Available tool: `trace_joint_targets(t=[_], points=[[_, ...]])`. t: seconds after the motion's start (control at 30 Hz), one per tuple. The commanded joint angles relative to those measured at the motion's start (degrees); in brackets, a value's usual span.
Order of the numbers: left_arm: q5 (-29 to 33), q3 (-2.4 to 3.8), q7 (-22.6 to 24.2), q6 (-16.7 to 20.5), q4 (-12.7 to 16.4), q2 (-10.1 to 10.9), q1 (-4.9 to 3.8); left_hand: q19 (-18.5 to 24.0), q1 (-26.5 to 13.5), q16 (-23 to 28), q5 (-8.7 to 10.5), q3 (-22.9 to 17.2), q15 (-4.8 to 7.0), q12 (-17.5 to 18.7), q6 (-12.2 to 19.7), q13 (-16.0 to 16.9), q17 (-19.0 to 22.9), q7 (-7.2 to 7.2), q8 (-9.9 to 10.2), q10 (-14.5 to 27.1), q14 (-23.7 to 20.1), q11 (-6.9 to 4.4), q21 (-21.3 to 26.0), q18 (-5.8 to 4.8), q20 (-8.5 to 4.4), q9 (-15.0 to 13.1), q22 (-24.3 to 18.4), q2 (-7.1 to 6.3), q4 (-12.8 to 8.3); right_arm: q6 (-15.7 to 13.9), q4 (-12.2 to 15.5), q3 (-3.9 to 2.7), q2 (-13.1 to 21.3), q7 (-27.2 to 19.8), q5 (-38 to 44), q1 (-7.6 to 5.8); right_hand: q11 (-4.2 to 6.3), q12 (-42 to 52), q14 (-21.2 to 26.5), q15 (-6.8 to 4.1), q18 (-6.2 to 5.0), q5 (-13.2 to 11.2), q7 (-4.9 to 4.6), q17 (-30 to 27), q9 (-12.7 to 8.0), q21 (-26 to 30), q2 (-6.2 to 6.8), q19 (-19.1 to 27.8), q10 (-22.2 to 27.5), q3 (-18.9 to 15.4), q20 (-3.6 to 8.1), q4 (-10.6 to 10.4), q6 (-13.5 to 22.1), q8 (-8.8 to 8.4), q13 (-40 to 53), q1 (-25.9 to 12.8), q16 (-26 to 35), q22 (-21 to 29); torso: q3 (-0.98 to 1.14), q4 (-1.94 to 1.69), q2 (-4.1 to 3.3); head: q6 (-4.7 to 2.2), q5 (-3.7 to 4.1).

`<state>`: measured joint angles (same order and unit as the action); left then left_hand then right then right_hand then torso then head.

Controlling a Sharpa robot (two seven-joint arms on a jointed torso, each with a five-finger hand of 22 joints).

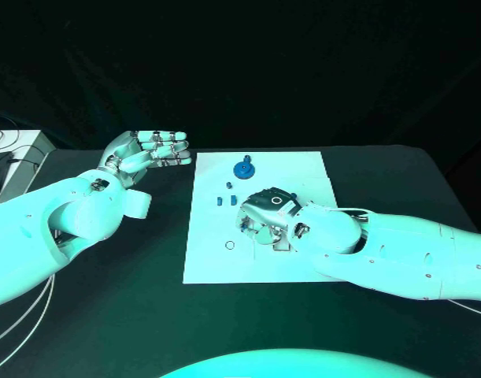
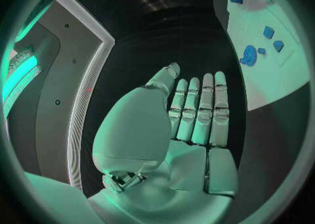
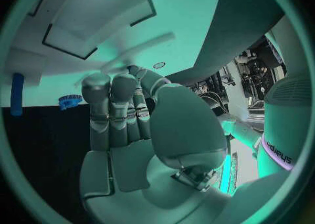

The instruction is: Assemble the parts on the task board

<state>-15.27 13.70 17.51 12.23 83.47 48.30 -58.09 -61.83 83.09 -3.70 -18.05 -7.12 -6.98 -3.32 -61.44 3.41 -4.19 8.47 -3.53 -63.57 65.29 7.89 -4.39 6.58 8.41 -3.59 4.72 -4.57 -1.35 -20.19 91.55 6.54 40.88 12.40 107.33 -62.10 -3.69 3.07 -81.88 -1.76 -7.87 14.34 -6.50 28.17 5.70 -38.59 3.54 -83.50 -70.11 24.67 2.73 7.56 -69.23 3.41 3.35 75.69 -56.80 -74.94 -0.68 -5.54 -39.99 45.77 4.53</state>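
Hands sat apart when I checked the feeds: my left hand [image 1: 147,151] hovered above the black worktop [image 1: 104,315] just off the far left corner of the task board [image 1: 217,264], fingers straight and side by side, palm bare, holding nothing. My right hand [image 1: 268,214] was over the middle of the board with its fingers curled downward toward the plate; whether they had hold of anything, I could not tell. On the board's far part stood a round blue part [image 1: 245,168], and nearer, beside the right hand, lay small blue parts [image 1: 227,200]. A small ring-shaped mark [image 1: 230,245] showed nearer me.
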Motion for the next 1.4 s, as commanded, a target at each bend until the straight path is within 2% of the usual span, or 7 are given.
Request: trace_joint_targets(t=[0.03, 0.3, 0.5, 0.9, 1.17, 1.3, 1.4], points=[[0.1, 0.05, 0.4, -0.7, 0.2, 0.0, 0.00, 0.0, 0.0, 0.2, -0.22, 0.2, 0.11, -0.1, -0.1, 0.0, 0.0, 0.41, 0.0, 0.4, -0.3, 0.15, -0.2, 0.26, 0.46, 0.0, -0.1, 0.23, 0.0, -0.8, -0.2, 0.17, 0.0, -0.3, 0.5, 0.14, -0.56, 0.3, 0.2, 0.14, -0.67, -0.4, -0.36, -0.1, -0.6, 0.6, 1.86, -2.0, 1.7, -2.0, -0.22, -0.7, 1.0, 0.20, 0.0, -0.7, 0.1, -4.3, 0.02, 0.01, -0.03, -0.03, -0.02], [0.1, 0.05, 0.4, -0.7, 0.2, 0.0, 0.00, 0.1, 0.0, 0.2, -0.22, 0.2, 0.08, -0.1, 0.0, 0.0, -0.1, 0.43, 0.0, 0.5, -0.4, 0.17, -0.2, 0.26, 0.49, 0.0, -0.1, 0.22, -0.1, -4.4, 0.3, 0.20, 0.5, -1.3, -0.1, 0.14, -1.48, 0.4, 0.2, 0.71, -1.50, -1.7, 0.04, -0.5, -1.8, 4.2, 4.41, -2.1, 5.8, -9.2, -0.92, -4.0, 4.4, 0.16, 0.1, 0.4, 0.6, -3.6, 0.00, 0.00, -0.03, -0.05, 0.08], [0.1, 0.05, 0.3, -0.8, 0.1, 0.1, 0.00, 0.1, 0.0, 0.2, -0.22, 0.2, 0.08, -0.1, 0.0, 0.0, -0.1, 0.43, 0.0, 0.5, -0.4, 0.17, -0.2, 0.26, 0.49, 0.0, -0.1, 0.22, -0.1, -6.1, 1.0, 0.20, 1.5, -1.4, -0.3, 0.14, -1.84, 0.4, 0.1, 0.95, -1.99, -1.6, 0.00, -0.8, -1.7, 6.4, 4.42, -2.5, 7.5, -13.2, -1.28, -6.0, 4.8, 0.15, 0.1, 2.6, 0.9, -3.3, 0.00, 0.02, -0.01, -0.07, 0.17], [0.1, 0.05, 0.2, -0.8, 0.2, 0.2, 0.00, 0.2, 0.0, 0.2, -0.22, 0.3, 0.04, -0.1, 0.1, 0.0, -0.1, 0.49, 0.0, 0.6, -0.5, 0.22, -0.2, 0.28, 0.56, 0.0, -0.2, 0.22, -0.2, -9.6, 4.4, -0.17, 5.8, -2.0, -5.7, -0.24, -1.51, 0.3, 0.0, 0.76, -2.00, -1.0, -0.12, -0.8, -1.7, 7.4, 4.37, -3.1, 5.8, -13.4, -1.17, -7.3, 4.9, 0.14, 0.0, 3.7, 0.7, -3.5, 0.02, 0.06, -0.04, -0.34, 0.32], [0.0, 0.05, 0.4, -0.7, 0.0, 0.2, 0.01, 0.2, 0.0, 0.2, -0.22, 0.4, 0.03, -0.1, 0.2, 0.0, -0.1, 0.38, 0.0, 0.6, -0.5, 0.21, -0.1, 0.28, 0.59, 0.0, -0.3, 0.22, -0.1, -8.8, 6.2, -0.93, 10.6, -3.6, -15.5, -2.90, -0.99, 0.3, 0.1, 0.41, -1.31, -0.3, -1.05, -0.5, -1.7, 5.3, 5.08, -3.2, 2.4, -10.9, -0.69, -7.0, 5.4, 0.15, 0.1, 2.9, 0.0, -4.0, 0.03, 0.05, 0.11, -0.59, 0.60], [0.0, 0.05, 0.4, -0.7, 0.0, 0.2, 0.02, 0.3, -0.1, 0.2, -0.22, 0.4, 0.06, -0.1, 0.1, 0.0, -0.1, 0.32, 0.0, 0.4, -0.5, 0.14, -0.1, 0.23, 0.64, 0.0, -0.3, 0.22, -0.1, -6.9, 6.0, -1.19, 12.5, -4.4, -18.6, -4.52, -1.09, 0.4, 0.1, 0.49, -1.26, 0.0, -0.94, -0.4, -1.7, 5.0, 5.46, -3.2, 3.0, -12.0, -0.71, -7.1, 5.7, 0.16, 0.1, 2.4, -0.2, -4.0, 0.02, 0.08, 0.05, -0.76, 0.74], [0.0, 0.05, 0.5, -0.7, -0.1, 0.2, 0.03, 0.3, -0.1, 0.2, -0.21, 0.4, 0.07, -0.1, 0.1, 0.0, -0.1, 0.32, 0.0, 0.4, -0.5, 0.14, -0.1, 0.23, 0.65, 0.0, -0.3, 0.22, -0.1, -5.6, 5.0, -1.30, 13.5, -5.1, -19.7, -5.64, -1.35, 0.4, 0.2, 0.66, -1.39, 0.7, -0.70, -0.3, -1.7, 5.2, 5.35, -3.1, 4.6, -15.3, -0.86, -7.0, 6.1, 0.18, 0.1, 2.5, -0.3, -3.9, 0.03, 0.05, 0.09, -0.89, 0.86]])
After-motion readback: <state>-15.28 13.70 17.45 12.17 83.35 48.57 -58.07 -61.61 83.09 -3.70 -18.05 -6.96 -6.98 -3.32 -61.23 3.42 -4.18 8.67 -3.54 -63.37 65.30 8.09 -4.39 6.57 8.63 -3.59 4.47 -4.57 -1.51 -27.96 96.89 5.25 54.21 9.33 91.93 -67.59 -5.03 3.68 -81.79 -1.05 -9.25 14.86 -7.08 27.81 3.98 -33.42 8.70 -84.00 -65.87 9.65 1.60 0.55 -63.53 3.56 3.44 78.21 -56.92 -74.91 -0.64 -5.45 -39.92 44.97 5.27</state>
